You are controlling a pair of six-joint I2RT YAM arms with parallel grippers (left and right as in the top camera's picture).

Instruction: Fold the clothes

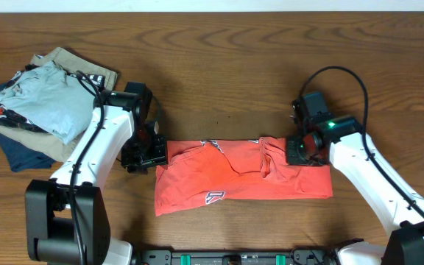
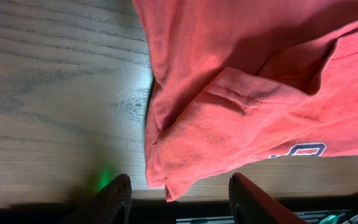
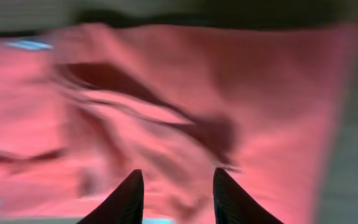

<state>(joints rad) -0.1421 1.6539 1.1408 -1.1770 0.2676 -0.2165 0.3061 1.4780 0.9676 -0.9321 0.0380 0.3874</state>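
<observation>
The clothes are one coral-red T-shirt [image 1: 249,184] lying in a long folded band across the middle of the table, with a small logo patch [image 1: 214,196] near its front edge. My left gripper [image 1: 144,153] sits at the shirt's left end. In the left wrist view it [image 2: 179,194] is open, and a loose shirt corner [image 2: 166,183] lies between the wide-apart fingers, touching neither. My right gripper [image 1: 300,150] hovers over the bunched right part of the shirt. The blurred right wrist view shows it [image 3: 176,190] open, with rumpled red fabric [image 3: 185,118] beneath and nothing pinched.
A pile of folded garments lies at the back left: a light blue shirt [image 1: 41,103] on top, tan [image 1: 87,68] and navy [image 1: 22,153] pieces under it. A black rail [image 1: 234,258] runs along the table's front edge.
</observation>
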